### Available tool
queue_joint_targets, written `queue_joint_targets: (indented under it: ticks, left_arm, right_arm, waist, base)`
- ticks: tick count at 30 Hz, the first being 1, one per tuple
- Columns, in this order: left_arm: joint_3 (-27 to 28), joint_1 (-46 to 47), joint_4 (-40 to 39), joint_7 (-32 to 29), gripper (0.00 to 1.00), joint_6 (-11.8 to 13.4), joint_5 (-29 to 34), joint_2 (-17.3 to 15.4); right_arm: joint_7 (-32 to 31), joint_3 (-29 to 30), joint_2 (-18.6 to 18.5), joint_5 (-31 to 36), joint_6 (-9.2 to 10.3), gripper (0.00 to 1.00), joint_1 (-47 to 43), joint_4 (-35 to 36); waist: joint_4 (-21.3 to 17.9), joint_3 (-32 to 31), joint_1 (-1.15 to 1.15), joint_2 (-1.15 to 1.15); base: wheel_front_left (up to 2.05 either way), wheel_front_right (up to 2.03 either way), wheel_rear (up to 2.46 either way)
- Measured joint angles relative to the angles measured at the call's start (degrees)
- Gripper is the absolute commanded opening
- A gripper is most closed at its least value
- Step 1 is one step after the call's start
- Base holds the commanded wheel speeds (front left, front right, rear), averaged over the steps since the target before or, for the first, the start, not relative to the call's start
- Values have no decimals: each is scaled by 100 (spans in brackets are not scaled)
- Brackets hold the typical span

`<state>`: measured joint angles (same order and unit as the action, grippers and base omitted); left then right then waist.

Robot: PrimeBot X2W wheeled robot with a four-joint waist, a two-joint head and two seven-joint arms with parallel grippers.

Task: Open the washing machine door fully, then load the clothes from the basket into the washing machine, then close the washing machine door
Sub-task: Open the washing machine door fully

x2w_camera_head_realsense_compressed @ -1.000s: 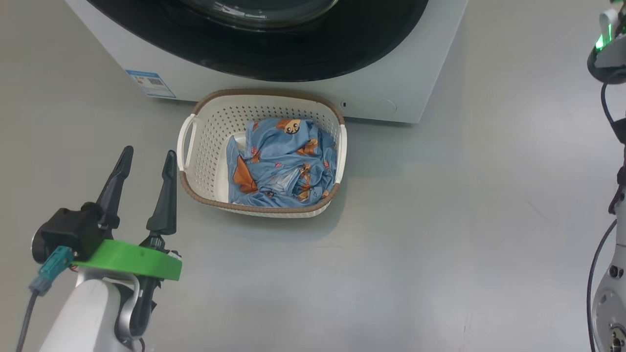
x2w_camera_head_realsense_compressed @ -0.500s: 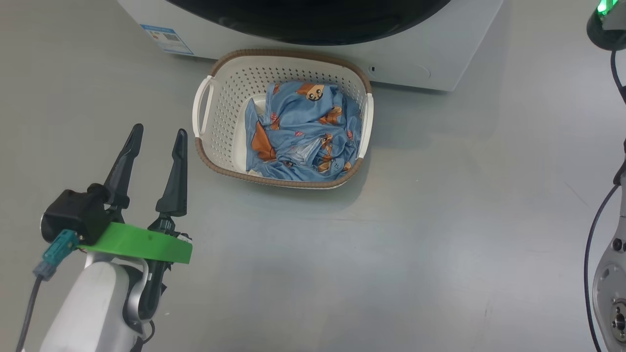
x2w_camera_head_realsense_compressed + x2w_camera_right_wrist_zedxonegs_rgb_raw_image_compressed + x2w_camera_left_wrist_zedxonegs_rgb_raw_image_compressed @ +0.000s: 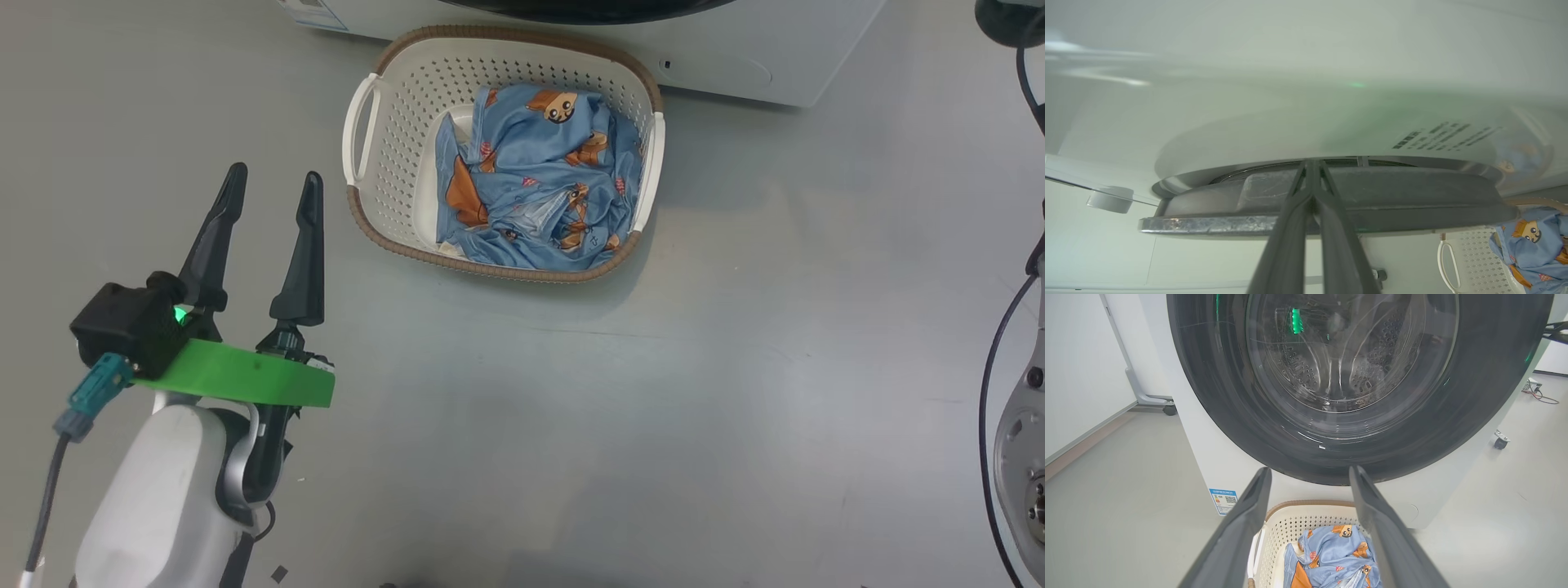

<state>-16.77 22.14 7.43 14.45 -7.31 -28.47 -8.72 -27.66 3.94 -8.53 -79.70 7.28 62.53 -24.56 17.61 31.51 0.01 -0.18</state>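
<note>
The cream basket (image 3: 359, 208) stands on the grey floor against the washing machine (image 3: 735, 49), with the blue cartoon-print clothes (image 3: 539, 180) bunched inside. My left gripper (image 3: 274, 173) hovers open and empty to the basket's left. In the left wrist view its fingers (image 3: 1237, 539) point at the washing machine door (image 3: 1216, 396), black-rimmed with the steel drum behind the glass, above the basket (image 3: 1306, 522) and clothes (image 3: 1331, 551). My right gripper (image 3: 1312, 163) is shut, its tips at the gap between the door's dark edge (image 3: 1392, 192) and the white front.
A blue label sticker (image 3: 1224, 500) marks the washer's lower left corner. A wheeled frame (image 3: 1151, 400) stands left of the machine; a castor (image 3: 1500, 441) and cables (image 3: 1539, 392) are at its right. My right arm's pale links (image 3: 1016, 441) line the head view's right edge.
The whole head picture has shifted as the camera moved, so the washer now sits at the top edge and the basket higher. My left gripper stays open and empty.
</note>
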Motion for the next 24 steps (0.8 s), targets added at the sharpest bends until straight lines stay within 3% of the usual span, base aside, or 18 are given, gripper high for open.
queue_joint_targets:
  ticks: [24]
  left_arm:
    - [-94, 153, 126, 0, 100, 0, -138, 169]
  right_arm:
    - [-68, -290, -15, 369, 1, 0, 655, -627]
  waist:
    - [317, 173, -1, 0]
  base:
    - [0, 0, 0]
